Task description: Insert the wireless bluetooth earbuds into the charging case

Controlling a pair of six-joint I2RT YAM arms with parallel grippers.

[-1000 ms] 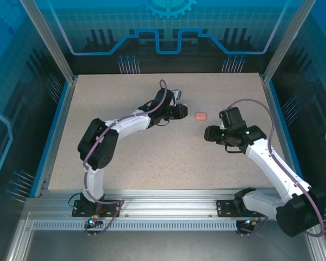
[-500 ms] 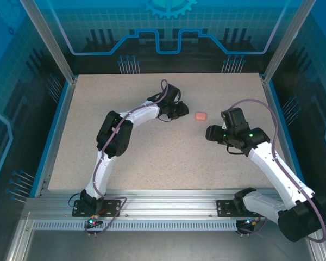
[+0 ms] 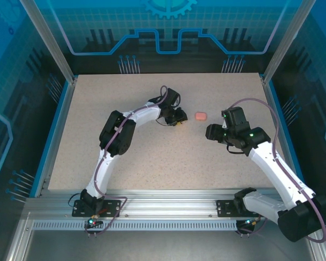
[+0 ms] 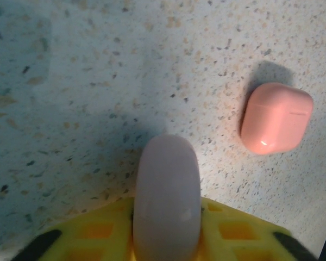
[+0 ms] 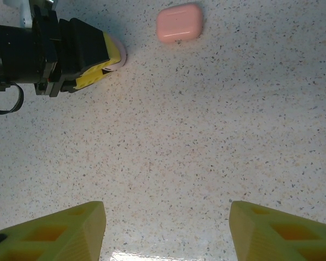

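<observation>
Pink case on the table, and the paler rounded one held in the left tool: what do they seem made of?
The pink case looks like smooth moulded plastic with a satin gloss: a small bright highlight and a fine lid seam show. The paler rounded one in the left tool seems similar plastic, perhaps more matte; it is blurred, so less certain.

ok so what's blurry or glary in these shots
Left wrist: the pale pink case in the left end effector is out of focus; the pink charging case is sharper, with a small glint. Right wrist: glare on the table at the bottom edge.
</observation>
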